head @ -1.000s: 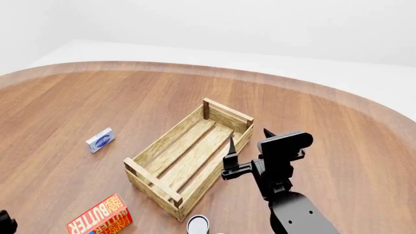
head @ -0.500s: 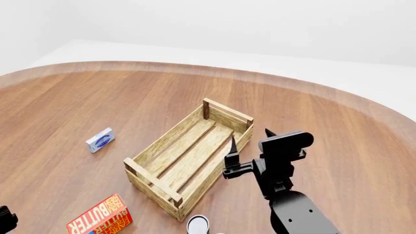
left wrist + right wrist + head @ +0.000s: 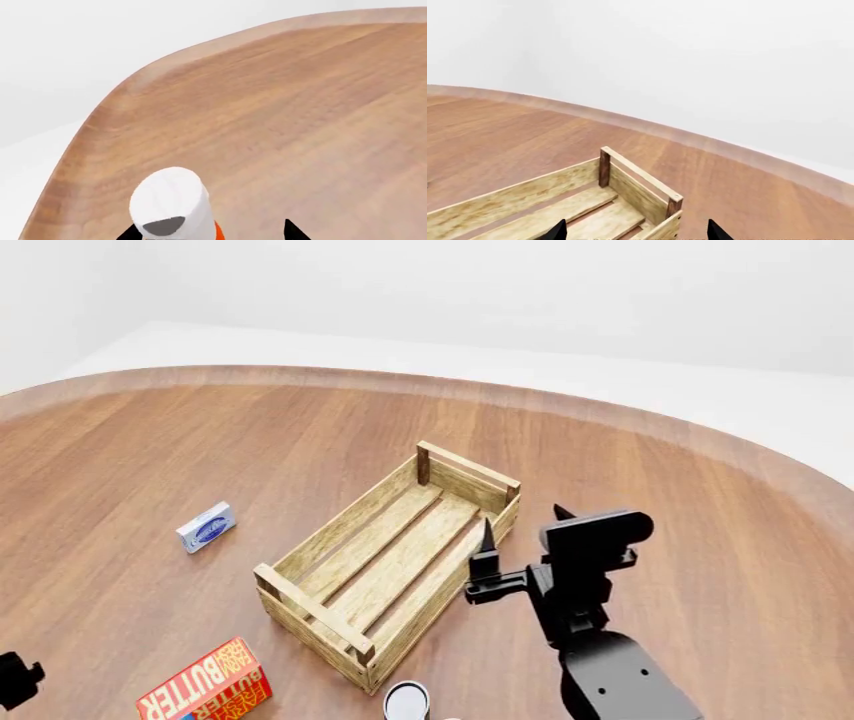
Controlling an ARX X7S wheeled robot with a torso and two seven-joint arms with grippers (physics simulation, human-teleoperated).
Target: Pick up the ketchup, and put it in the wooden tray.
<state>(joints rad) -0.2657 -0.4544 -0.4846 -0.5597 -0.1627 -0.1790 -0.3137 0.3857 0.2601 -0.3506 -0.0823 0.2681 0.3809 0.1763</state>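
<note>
The ketchup (image 3: 170,202) shows in the left wrist view only: its white cap and a sliver of red-orange body stand close between the fingertips of my left gripper (image 3: 208,234), nearer one finger, with a gap to the other. The jaws stand wide apart. In the head view only a black bit of the left gripper (image 3: 14,680) shows at the bottom left edge. The wooden tray (image 3: 315,612) lies empty mid-table. My right gripper (image 3: 523,522) is open and empty, hovering by the tray's near-right long side; the right wrist view shows the tray's far end (image 3: 627,175) between its fingertips (image 3: 557,231).
A red-and-yellow butter box (image 3: 207,692) lies left of the tray's near end. A small blue-and-white box (image 3: 206,527) lies further back. A round white-topped object (image 3: 407,701) sits at the bottom edge, below the tray. The table's curved rim (image 3: 100,125) runs close by the ketchup.
My right gripper has drifted slightly right beside the tray. The left gripper's black tip has come a little further into the head view at the bottom left.
</note>
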